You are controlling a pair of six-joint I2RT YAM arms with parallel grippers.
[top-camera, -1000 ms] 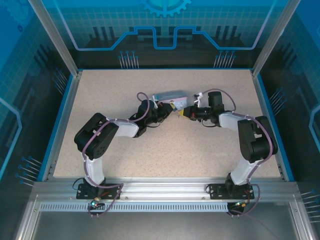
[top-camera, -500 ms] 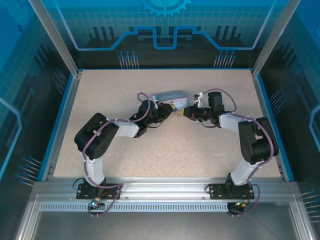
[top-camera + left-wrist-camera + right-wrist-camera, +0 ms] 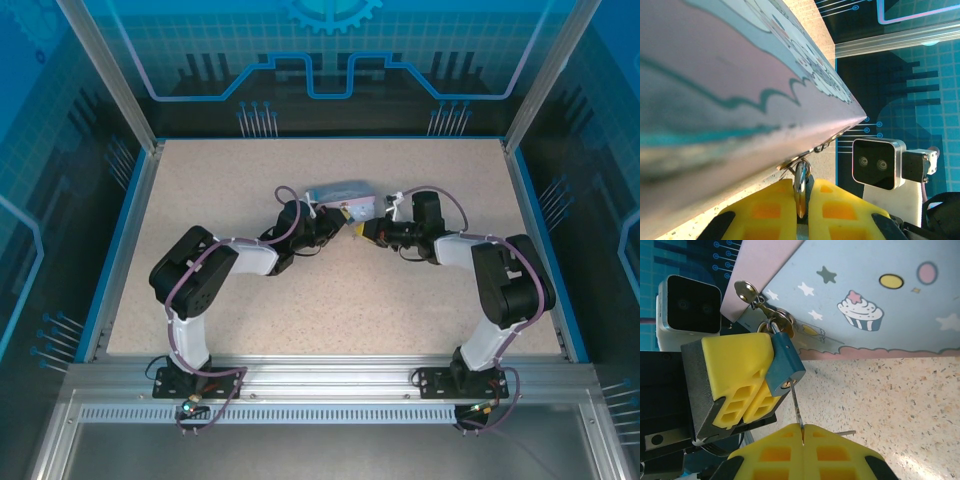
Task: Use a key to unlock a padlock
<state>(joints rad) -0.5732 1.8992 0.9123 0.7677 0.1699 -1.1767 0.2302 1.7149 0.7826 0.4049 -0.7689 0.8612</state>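
Observation:
The teal-blue padlock (image 3: 785,362) hangs by its shackle from the hasp of the cartoon-printed tin (image 3: 865,290). My left gripper (image 3: 801,186) is shut on the padlock (image 3: 800,180), seen edge-on between its yellow fingers (image 3: 737,367). My right gripper (image 3: 803,429) is shut on the key (image 3: 796,405). The thin shaft of the key points up, and its tip meets the keyhole on the padlock's bottom face. In the top view the left gripper (image 3: 343,222) and the right gripper (image 3: 364,231) meet nose to nose just in front of the tin (image 3: 338,191).
A spare key (image 3: 747,290) sticks out beside the right gripper's fingers. The tin's side (image 3: 740,75) looms close over the left fingers. The right wrist camera (image 3: 877,163) faces the left one. Speckled table (image 3: 330,300) spreads around, with blue walls beyond.
The right arm has barely moved, its gripper and the key still beside the left gripper and padlock. The left arm has held still.

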